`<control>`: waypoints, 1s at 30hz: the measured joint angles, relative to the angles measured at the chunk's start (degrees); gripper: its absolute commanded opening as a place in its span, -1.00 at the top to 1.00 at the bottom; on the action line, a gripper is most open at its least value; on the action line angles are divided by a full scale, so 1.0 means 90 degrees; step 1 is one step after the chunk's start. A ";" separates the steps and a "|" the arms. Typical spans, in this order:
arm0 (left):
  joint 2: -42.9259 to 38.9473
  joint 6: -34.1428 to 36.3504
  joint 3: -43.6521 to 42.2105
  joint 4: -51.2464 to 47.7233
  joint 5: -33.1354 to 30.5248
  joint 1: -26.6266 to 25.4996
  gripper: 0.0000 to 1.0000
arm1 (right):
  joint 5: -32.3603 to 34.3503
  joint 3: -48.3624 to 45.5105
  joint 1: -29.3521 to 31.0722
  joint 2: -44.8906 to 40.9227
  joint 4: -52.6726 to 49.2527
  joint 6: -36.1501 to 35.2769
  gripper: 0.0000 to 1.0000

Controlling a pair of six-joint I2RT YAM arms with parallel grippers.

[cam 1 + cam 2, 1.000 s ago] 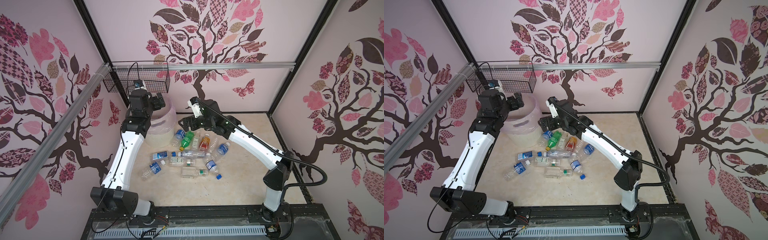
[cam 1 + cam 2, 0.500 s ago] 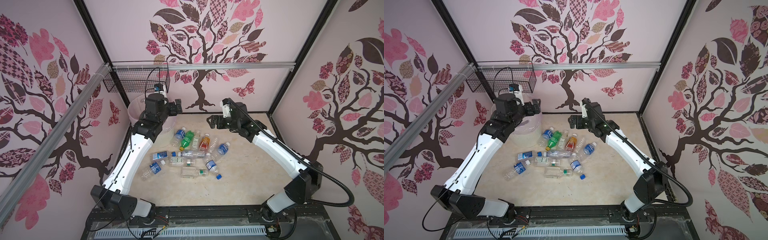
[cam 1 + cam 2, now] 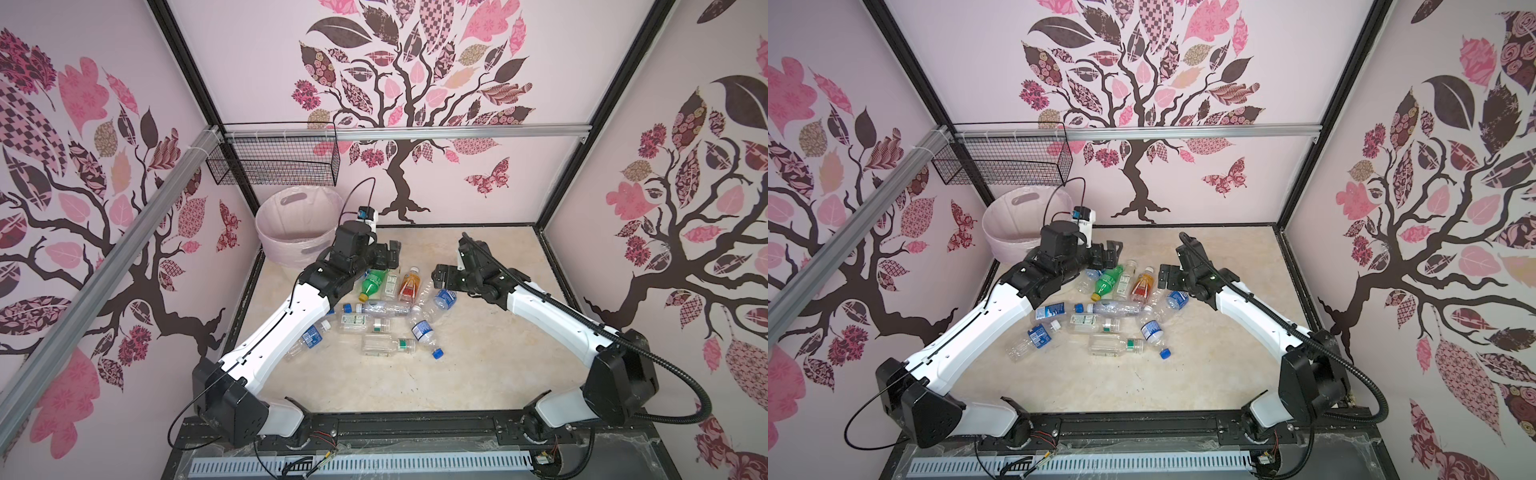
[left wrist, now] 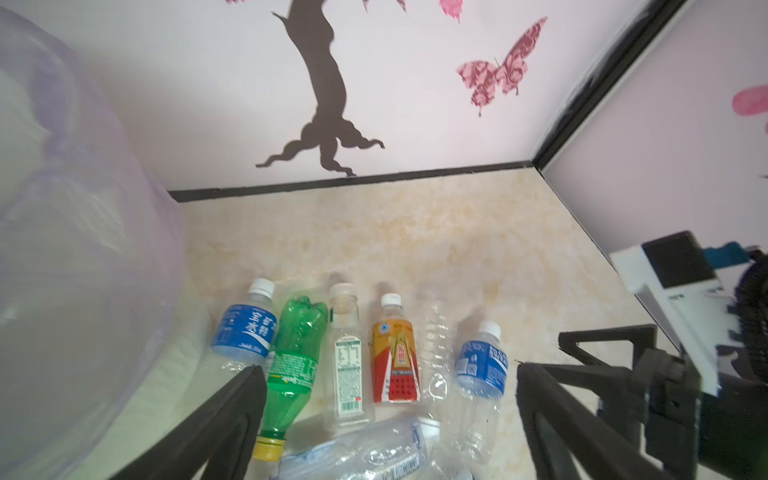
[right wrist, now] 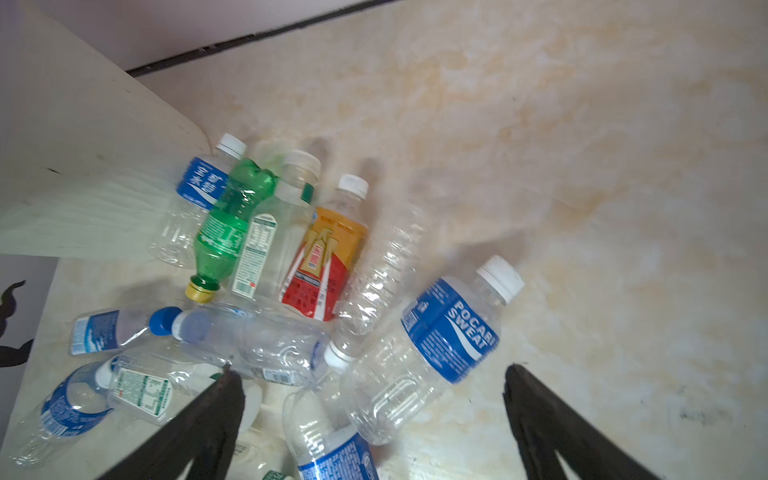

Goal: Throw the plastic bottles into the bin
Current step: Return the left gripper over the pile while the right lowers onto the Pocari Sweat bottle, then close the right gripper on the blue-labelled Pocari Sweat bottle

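— Which first?
— I'd pinch the green bottle [image 4: 293,357] across its label with my left gripper [image 4: 388,370], wide and empty (right gripper [image 3: 439,276] likewise); plastic bottles [image 3: 380,308] lie centre-frame, bin [image 3: 286,254] upper left.

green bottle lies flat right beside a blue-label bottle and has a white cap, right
Not quite. The green bottle has a yellow cap, not a white one; the left wrist view shows this clearly. The rest holds: it lies flat right beside a blue-label bottle.
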 measured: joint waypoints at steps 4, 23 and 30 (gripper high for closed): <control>-0.0056 -0.0041 -0.0520 0.0180 0.0104 -0.0357 -0.94 | 0.0027 -0.0799 0.0000 -0.0289 0.0216 0.0534 -0.99; -0.0267 -0.0330 -0.1938 0.1018 0.0658 -0.0656 -0.94 | -0.0687 -0.1583 0.0007 0.0289 0.1095 0.1865 -0.99; -0.0265 -0.0379 -0.1938 0.1039 0.0685 -0.0714 -0.94 | -0.0750 -0.1562 0.0126 0.0721 0.1229 0.2008 -0.98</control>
